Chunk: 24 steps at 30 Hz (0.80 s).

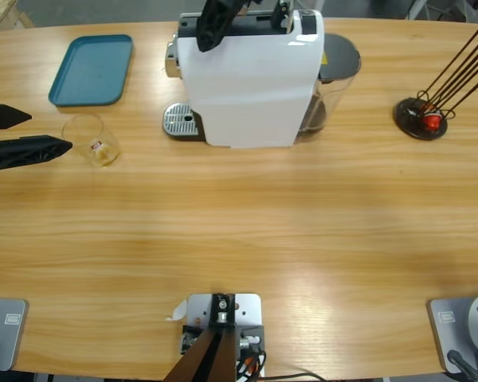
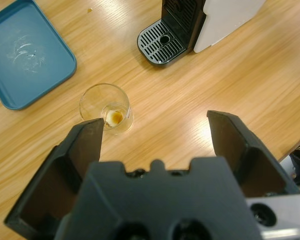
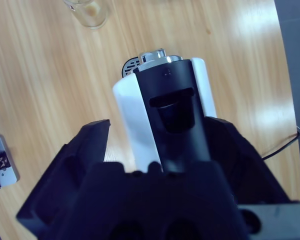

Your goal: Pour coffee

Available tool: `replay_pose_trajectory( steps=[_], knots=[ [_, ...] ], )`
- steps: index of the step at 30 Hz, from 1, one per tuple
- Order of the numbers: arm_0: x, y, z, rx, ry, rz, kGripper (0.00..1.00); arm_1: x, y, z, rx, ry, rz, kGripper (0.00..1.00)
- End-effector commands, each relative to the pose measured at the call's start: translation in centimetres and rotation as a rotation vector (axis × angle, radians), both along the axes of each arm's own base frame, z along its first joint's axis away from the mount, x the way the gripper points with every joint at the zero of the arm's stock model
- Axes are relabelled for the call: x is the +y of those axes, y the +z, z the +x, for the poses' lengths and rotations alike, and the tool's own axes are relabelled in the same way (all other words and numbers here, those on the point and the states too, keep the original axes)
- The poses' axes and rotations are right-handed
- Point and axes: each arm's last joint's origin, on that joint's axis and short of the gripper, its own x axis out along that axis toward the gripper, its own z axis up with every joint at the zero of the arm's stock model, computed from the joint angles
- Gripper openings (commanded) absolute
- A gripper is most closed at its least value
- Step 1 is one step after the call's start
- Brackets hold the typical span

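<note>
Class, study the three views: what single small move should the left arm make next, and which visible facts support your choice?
Probably ease the left tool forward until its open jaws sit either side of the glass tumbler. The tumbler stands upright on the table, apart from the tool, just ahead of one jaw, away from the machine's drip grate, and holds only a trace of coffee.

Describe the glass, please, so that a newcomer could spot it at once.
Start at the white coffee machine and its round drip grille. Beside the teal tray stands the glass tumbler: clear, with a small red mark and brown dregs.
</note>
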Motion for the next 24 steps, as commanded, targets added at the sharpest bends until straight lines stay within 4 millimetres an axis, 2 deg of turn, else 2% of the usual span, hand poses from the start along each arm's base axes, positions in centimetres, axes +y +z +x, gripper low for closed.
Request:
replay_pose_trajectory(
  steps=[1, 2, 5, 8, 9, 11, 12, 15, 17, 19, 22, 24],
  knots=[
    [-0.3, -1.5, -0.2, 0.047, -0.019, 0.028, 0.899, -0.5, 2.7, -1.8, -0.022, -0.016, 0.017, 0.932],
    [-0.3, -1.6, -0.1, 0.05, -0.02, 0.03, 0.899, -0.9, 3.9, -2.7, -0.032, -0.014, 0.04, 0.994],
    [-0.5, -1.8, 0.1, 0.058, -0.024, 0.033, 0.899, -1.7, 6.6, -5.7, -0.061, 0.022, 0.088, 0.985],
    [-0.8, -2.0, 0.3, 0.07, -0.028, 0.039, 0.899, -2.0, 7.8, -8.4, -0.064, 0.068, 0.1, 0.982],
    [-0.9, -2.1, 0.4, 0.072, -0.029, 0.039, 0.899, -2.3, 8.1, -9.1, -0.039, 0.062, 0.107, 0.789],
    [-0.9, -2.2, 0.4, 0.073, -0.029, 0.04, 0.899, -3.6, 8.9, -10.2, -0.021, 0.052, 0.104, 0.068],
    [-0.9, -2.1, 0.4, 0.073, -0.029, 0.04, 0.899, -4.5, 9.5, -10.9, -0.025, 0.034, 0.107, 0.0],
    [-0.9, -2.1, 0.4, 0.071, -0.027, 0.036, 0.899, -7.4, 10.6, -12.9, -0.051, -0.004, 0.069, 0.0],
    [-0.9, -2.2, 0.4, 0.071, -0.025, 0.032, 0.899, -8.5, 9.6, -14.1, -0.035, 0.012, 0.007, 0.0],
    [-0.9, -2.1, 0.4, 0.069, -0.025, 0.03, 0.898, -9.8, 7.9, -14.8, 0.031, -0.066, -0.11, 0.0],
    [-0.8, -2.1, 0.3, 0.065, -0.024, 0.025, 0.899, -13.5, 9.9, -16.5, 0.042, -0.087, 0.013, 0.0],
    [-0.8, -2.1, 0.3, 0.066, -0.022, 0.024, 0.899, -14.6, 10.8, -16.3, 0.022, -0.139, 0.057, 0.0]
  ],
)
